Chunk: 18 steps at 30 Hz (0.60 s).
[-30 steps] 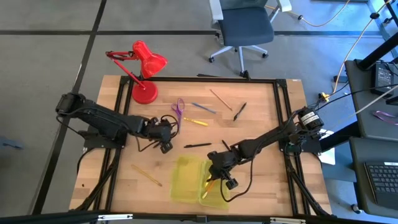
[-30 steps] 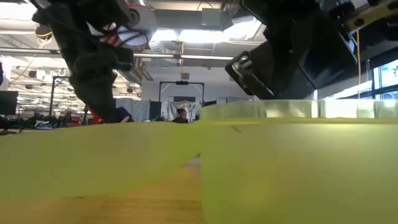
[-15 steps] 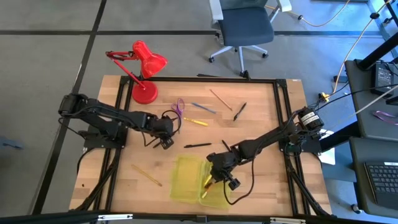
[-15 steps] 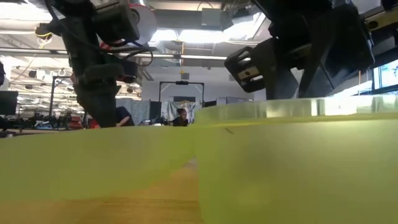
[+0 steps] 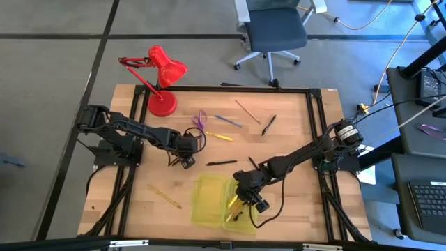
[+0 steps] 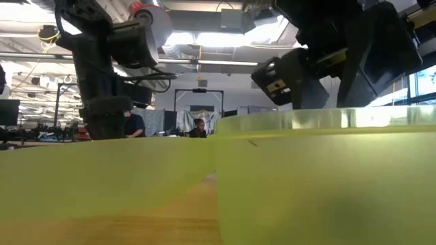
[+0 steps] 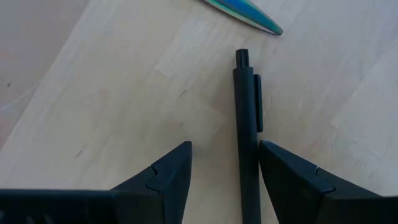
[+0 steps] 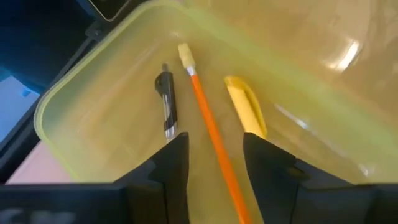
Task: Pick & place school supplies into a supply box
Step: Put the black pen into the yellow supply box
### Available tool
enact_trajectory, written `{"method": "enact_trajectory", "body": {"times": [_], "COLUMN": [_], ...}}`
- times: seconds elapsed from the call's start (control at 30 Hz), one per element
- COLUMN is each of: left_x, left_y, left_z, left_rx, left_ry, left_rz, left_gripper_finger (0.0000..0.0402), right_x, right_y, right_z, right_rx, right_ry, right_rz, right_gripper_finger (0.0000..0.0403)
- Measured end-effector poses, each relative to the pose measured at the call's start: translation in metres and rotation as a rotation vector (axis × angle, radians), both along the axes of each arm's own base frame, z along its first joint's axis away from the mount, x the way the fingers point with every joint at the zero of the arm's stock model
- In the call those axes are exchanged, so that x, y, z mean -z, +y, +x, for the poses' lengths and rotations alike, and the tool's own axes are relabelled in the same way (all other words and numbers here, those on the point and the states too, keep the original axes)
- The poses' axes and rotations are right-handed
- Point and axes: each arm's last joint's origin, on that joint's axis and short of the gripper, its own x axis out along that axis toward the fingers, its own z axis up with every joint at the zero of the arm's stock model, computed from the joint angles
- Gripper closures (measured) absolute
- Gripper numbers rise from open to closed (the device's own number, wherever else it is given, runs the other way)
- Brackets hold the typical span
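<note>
The supply box (image 5: 209, 201) lies open near the table's front edge, its yellow-green walls (image 6: 306, 184) filling the low view. My right gripper (image 5: 245, 204) hangs open over the box's right half. Below it in the box lie an orange pencil (image 8: 208, 134), a black pen (image 8: 166, 102) and a yellow piece (image 8: 245, 106). The orange pencil runs between the fingers. My left gripper (image 5: 185, 159) stands open at mid-left, pointing down. Its fingers straddle a black pen (image 7: 247, 124) lying flat on the wood. Purple-handled scissors (image 5: 201, 120) lie just beyond; their blade tip (image 7: 245, 15) shows.
More supplies lie loose on the wood: a yellow pencil (image 5: 164, 196) at the front left, a black pen (image 5: 221, 163) in the middle, and a yellow pen (image 5: 219, 137), a blue pen (image 5: 228, 120), a tan pencil (image 5: 247, 111) and a black pen (image 5: 268, 125) farther back. A red desk lamp (image 5: 164, 77) stands at the far left.
My left gripper has sunk toward the table and tipped steeper, coming down around the black pen. My right gripper has stayed over the box's right half and opened; the orange pencil now lies in the box.
</note>
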Motion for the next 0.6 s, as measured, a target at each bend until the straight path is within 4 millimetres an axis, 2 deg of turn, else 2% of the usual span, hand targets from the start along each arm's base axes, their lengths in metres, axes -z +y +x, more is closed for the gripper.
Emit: {"method": "enact_trajectory", "body": {"times": [0.13,0.27,0.47,0.6], "left_x": [0.002,0.002,0.002,0.002], "left_y": [0.0,0.0,0.0,0.0], "left_z": [0.0,0.0,0.0,0.0], "left_rx": [0.0,0.0,0.001,0.001], "left_ry": [0.01,0.01,0.005,0.005], "left_rz": [0.0,0.001,0.001,0.0], "left_gripper_finger": [0.0222,0.0237,0.0292,0.0334], "right_x": [-0.005,-0.022,-0.051,-0.058], "right_y": [-0.002,-0.006,-0.004,-0.006], "right_z": [-0.005,-0.014,-0.036,-0.051], "right_rx": [0.048,0.118,0.175,0.257], "right_ry": [0.06,0.089,0.073,0.023], "right_rz": [0.013,0.043,0.005,-0.024], "right_gripper_finger": [0.0247,0.0247,0.0247,0.0247]}}
